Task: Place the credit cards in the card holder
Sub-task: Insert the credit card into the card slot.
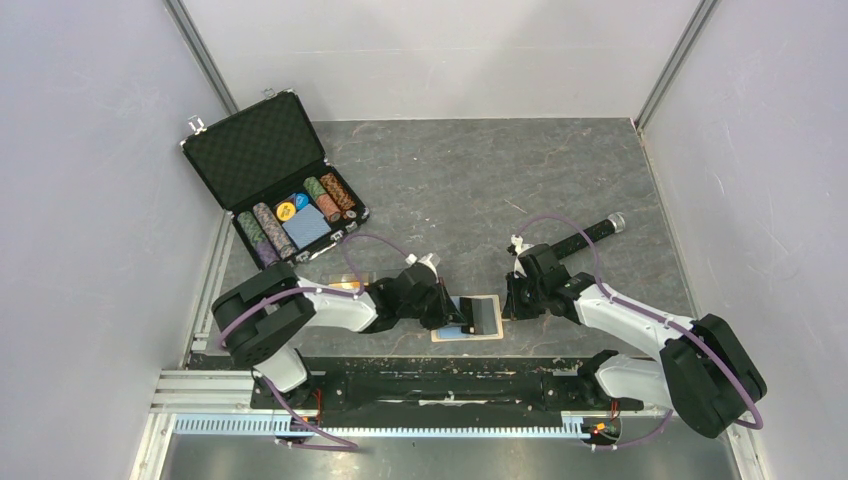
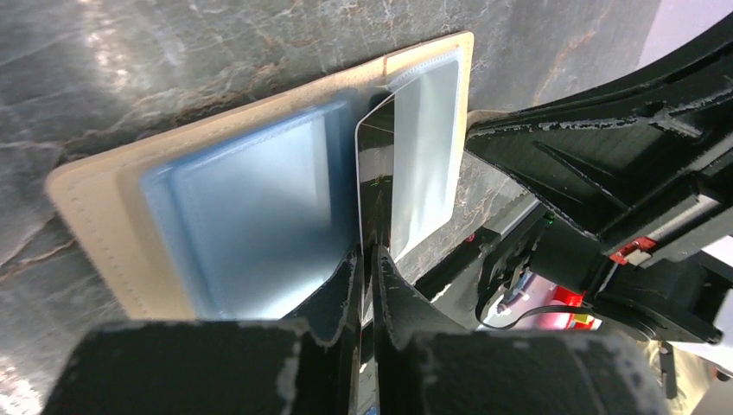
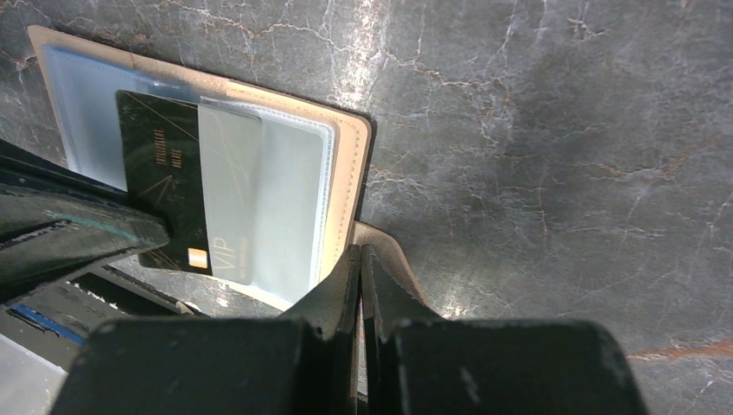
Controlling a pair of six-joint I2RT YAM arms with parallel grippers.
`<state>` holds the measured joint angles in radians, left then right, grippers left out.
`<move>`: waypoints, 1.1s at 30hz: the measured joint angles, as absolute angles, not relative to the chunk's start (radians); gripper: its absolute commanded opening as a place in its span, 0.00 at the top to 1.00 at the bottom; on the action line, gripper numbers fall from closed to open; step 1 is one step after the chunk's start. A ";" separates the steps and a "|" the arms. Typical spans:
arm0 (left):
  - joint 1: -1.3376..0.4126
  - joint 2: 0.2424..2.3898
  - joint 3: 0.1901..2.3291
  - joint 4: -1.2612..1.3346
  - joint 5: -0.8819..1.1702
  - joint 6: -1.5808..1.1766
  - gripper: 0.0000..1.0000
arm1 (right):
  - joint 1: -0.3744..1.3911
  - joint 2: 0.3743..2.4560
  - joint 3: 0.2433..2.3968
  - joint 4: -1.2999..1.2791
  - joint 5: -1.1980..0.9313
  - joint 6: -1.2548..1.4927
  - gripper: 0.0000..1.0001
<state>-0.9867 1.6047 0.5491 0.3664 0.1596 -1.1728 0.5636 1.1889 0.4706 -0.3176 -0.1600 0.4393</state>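
Nearest, item one: my left gripper (image 2: 367, 256), jaws drawn in to a narrow slit and clamped on the near edge of the black card (image 2: 377, 177). The card's far part is slid under a clear pocket (image 2: 425, 147).

Item two: my right gripper (image 3: 361, 259), jaws fully closed and pinching the tan snap tab (image 3: 385, 239) at the right edge of the card holder (image 3: 350, 173).

Item three: the card holder itself lies open and flat on the grey table (image 1: 480, 190) between my two grippers, with its light blue pockets facing up.

Item four: the orange-gold card (image 1: 346, 285) lies on the table to the left of the holder and apart from it, partly hidden by my left arm.

Item five, farthest: a black poker-chip case (image 1: 255, 150) at the far left, lid open, with rows of chips (image 1: 262, 228) and a blue-backed deck (image 1: 305, 228) inside.
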 measured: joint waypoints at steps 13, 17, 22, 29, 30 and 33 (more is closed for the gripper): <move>-1.036 1.632 0.771 -0.003 0.091 -1.071 0.47 | 0.564 1.190 0.471 -0.316 -0.161 0.440 1.00; -1.039 1.614 0.814 -0.107 0.058 -1.033 0.42 | 0.563 1.190 0.471 -0.316 -0.162 0.440 1.00; -1.039 1.614 0.826 -0.149 0.046 -1.012 0.42 | 0.563 1.190 0.471 -0.316 -0.162 0.439 1.00; -1.038 1.650 0.860 -0.147 0.055 -1.003 0.45 | 0.563 1.191 0.471 -0.315 -0.162 0.437 1.00; -1.038 1.658 0.867 -0.147 0.055 -0.999 0.46 | 0.563 1.191 0.471 -0.315 -0.162 0.436 1.00; -1.038 1.686 0.894 -0.147 0.059 -0.992 0.48 | 0.563 1.192 0.471 -0.315 -0.164 0.435 1.00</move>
<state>-1.0382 1.6855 0.8944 -0.1471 0.0586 -0.9916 0.5629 1.1923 0.4706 -0.3149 -0.1638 0.4347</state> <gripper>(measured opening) 0.544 0.004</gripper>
